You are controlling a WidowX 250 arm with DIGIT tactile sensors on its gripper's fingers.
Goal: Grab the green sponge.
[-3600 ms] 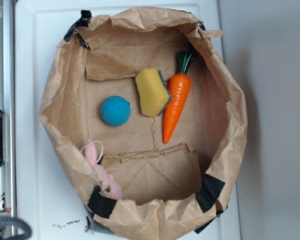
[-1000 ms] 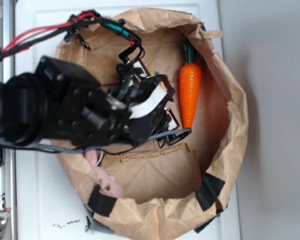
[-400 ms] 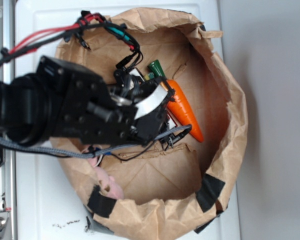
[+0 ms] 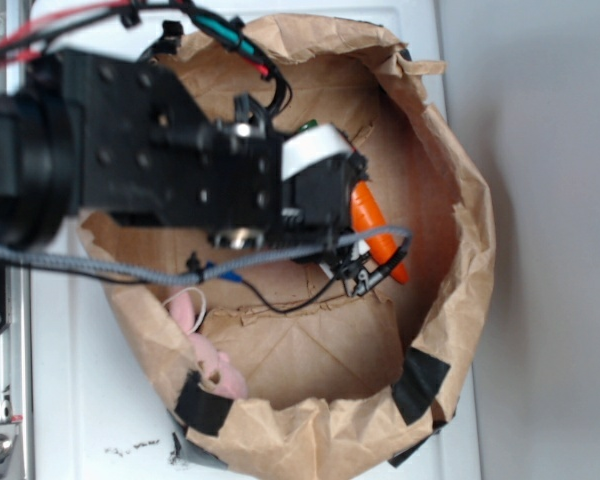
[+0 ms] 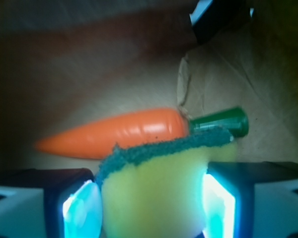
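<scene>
The green sponge (image 5: 154, 188), yellow foam with a dark green scouring layer along its top edge, fills the gap between my gripper's (image 5: 151, 201) two pads. The left pad (image 5: 82, 208) and the right pad (image 5: 218, 201) both press against its sides, so the gripper is shut on it. In the exterior view my black arm (image 4: 180, 150) reaches over the bag and hides the sponge and most of the fingers.
An orange toy carrot (image 5: 119, 131) with a green top lies just beyond the sponge; its tip shows past my arm as the carrot (image 4: 378, 228). All this sits inside a rolled-down brown paper bag (image 4: 460, 230). A pink soft toy (image 4: 205, 350) lies at the bag's lower left.
My arm came in over the bag and has now moved lower. The carrot got turned from upright to slanting. The sponge is out of sight beneath the arm.
</scene>
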